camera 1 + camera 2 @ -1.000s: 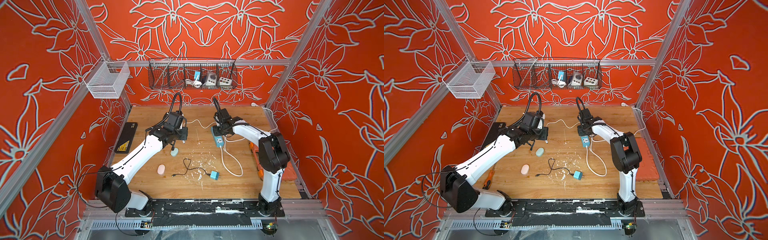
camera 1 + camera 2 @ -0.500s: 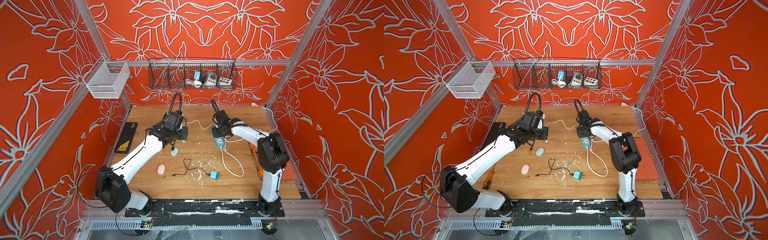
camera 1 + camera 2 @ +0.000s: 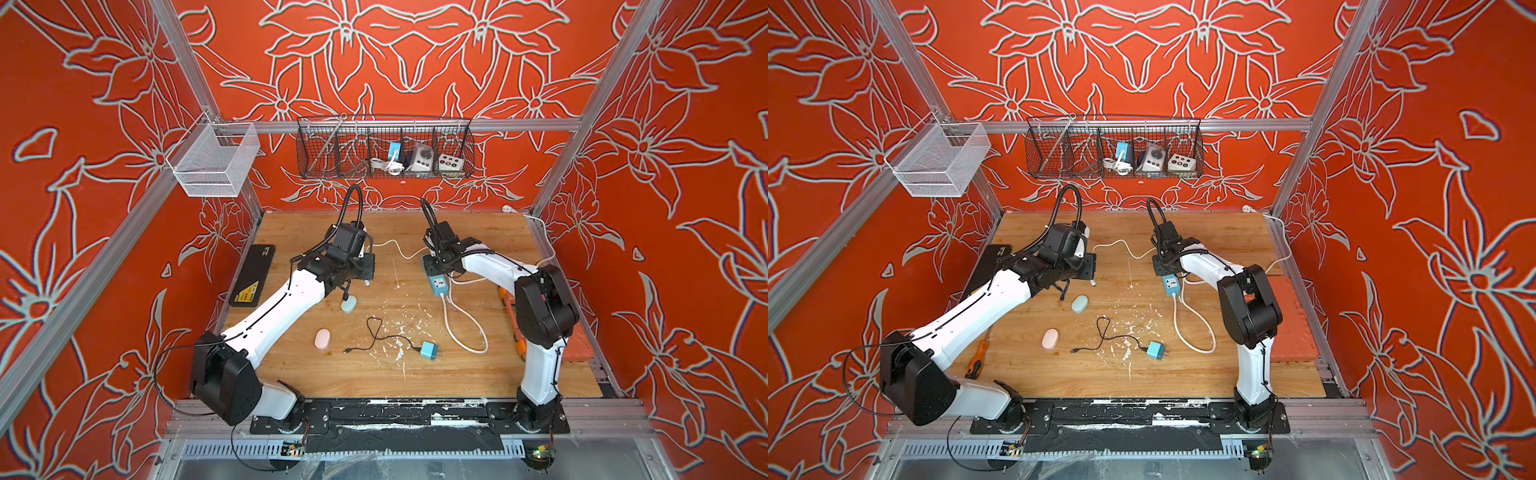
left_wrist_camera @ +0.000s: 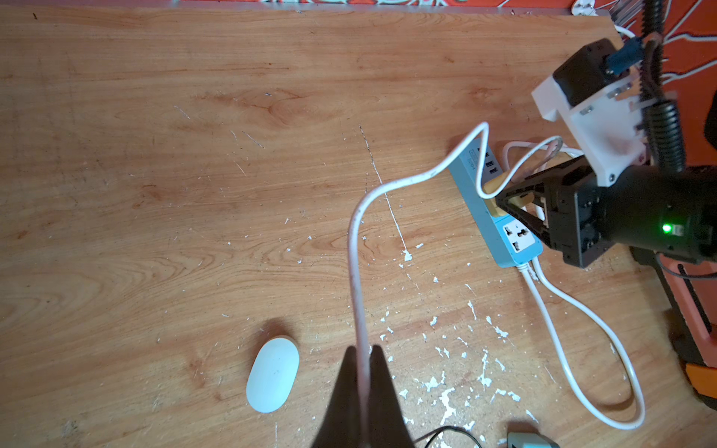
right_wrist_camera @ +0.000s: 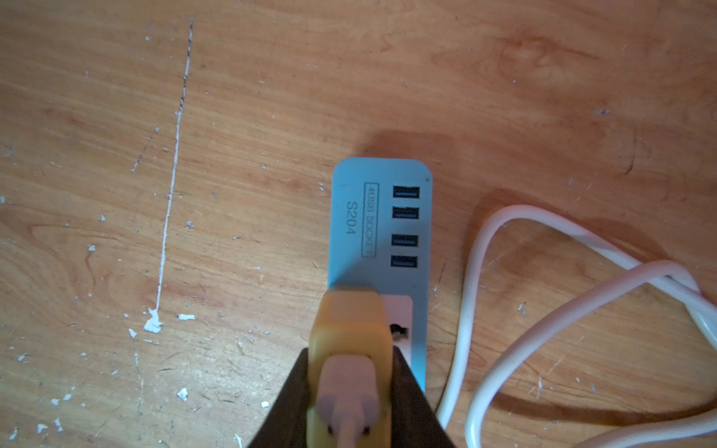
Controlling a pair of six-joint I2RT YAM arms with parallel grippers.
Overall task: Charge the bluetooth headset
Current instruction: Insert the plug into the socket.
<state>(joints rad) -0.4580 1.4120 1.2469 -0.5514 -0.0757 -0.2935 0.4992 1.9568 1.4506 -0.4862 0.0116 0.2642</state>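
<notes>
A pale green oval headset case [image 3: 348,305] [image 3: 1079,304] [image 4: 272,374] lies on the wooden table just in front of my left gripper [image 3: 366,272] [image 4: 362,351]. That gripper is shut on a thin white cable [image 4: 355,252] [image 3: 395,245], well above the table. The cable runs to a yellow adapter [image 5: 349,322] [image 4: 492,186]. My right gripper [image 5: 351,351] [image 3: 436,266] is shut on the adapter, holding it over a socket of the blue power strip [image 5: 349,232] [image 3: 439,284] [image 3: 1172,286]. Whether the adapter sits fully in the socket is hidden.
A pink oval case [image 3: 322,338] and a blue charger [image 3: 429,350] with a black cable lie nearer the front. The strip's thick white cord [image 3: 469,328] loops to the right. A wire basket [image 3: 384,149] hangs on the back wall; a red mat [image 3: 1293,328] lies at the right.
My right gripper with the yellow adapter has shifted slightly left over the power strip. The left arm has stayed put.
</notes>
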